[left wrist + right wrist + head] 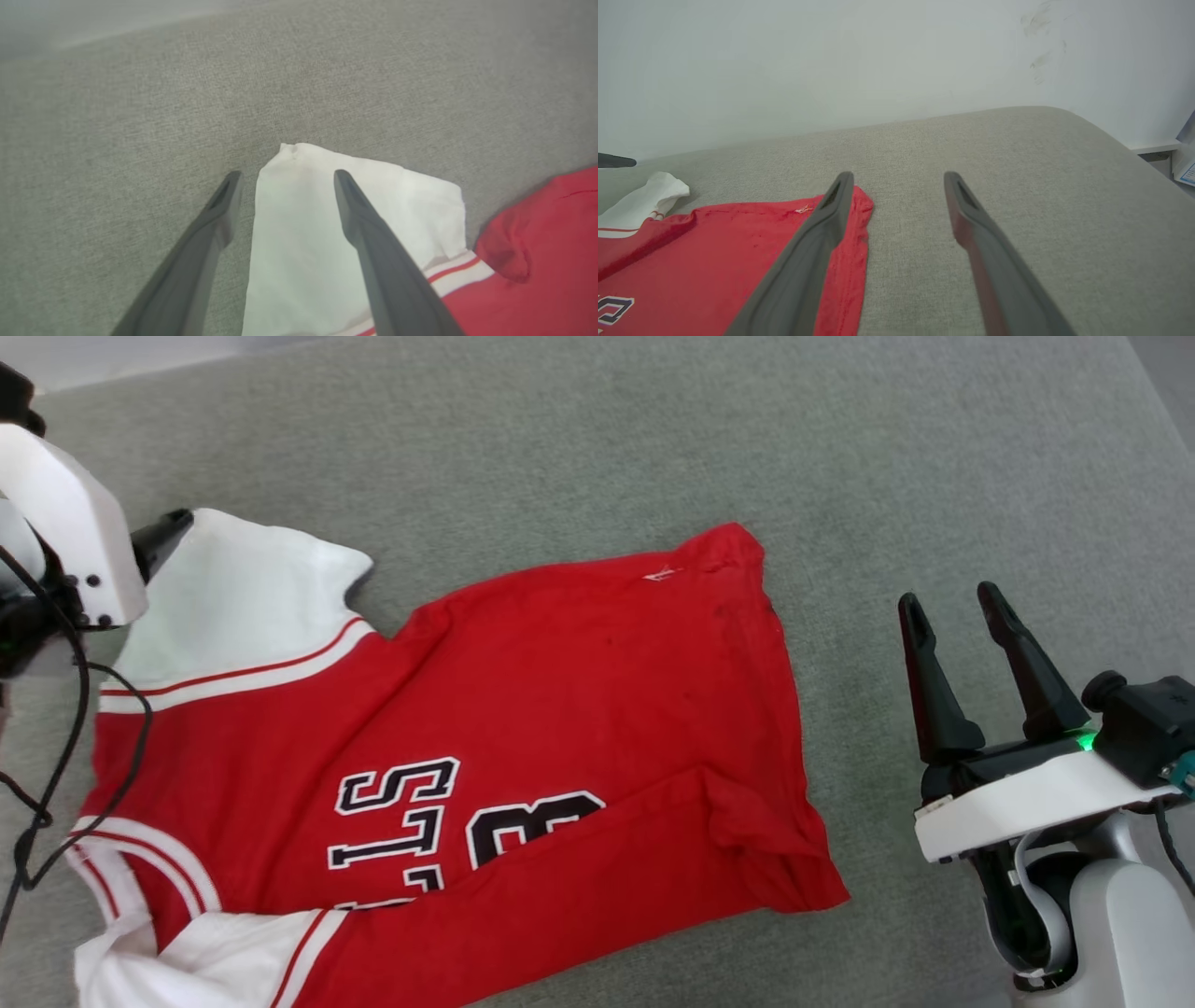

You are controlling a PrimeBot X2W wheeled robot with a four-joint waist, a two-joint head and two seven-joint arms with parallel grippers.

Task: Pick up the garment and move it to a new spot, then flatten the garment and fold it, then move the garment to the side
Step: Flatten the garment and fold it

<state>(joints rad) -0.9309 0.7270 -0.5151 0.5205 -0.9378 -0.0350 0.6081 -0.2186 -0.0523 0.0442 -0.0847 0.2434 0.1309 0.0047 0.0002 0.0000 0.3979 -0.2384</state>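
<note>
Both jaws gape empty: your left gripper [287,173] straddles the white sleeve [243,588] at upper left, your right gripper [950,597] hovers right of the red jersey-style garment [579,691] spread centre-left on grey fabric cushion [653,448], likely poised for flattening.

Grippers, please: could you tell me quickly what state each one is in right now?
Left gripper: open, holding nothing, at the white sleeve of the shirt.
Right gripper: open, holding nothing, beside the shirt.
</note>
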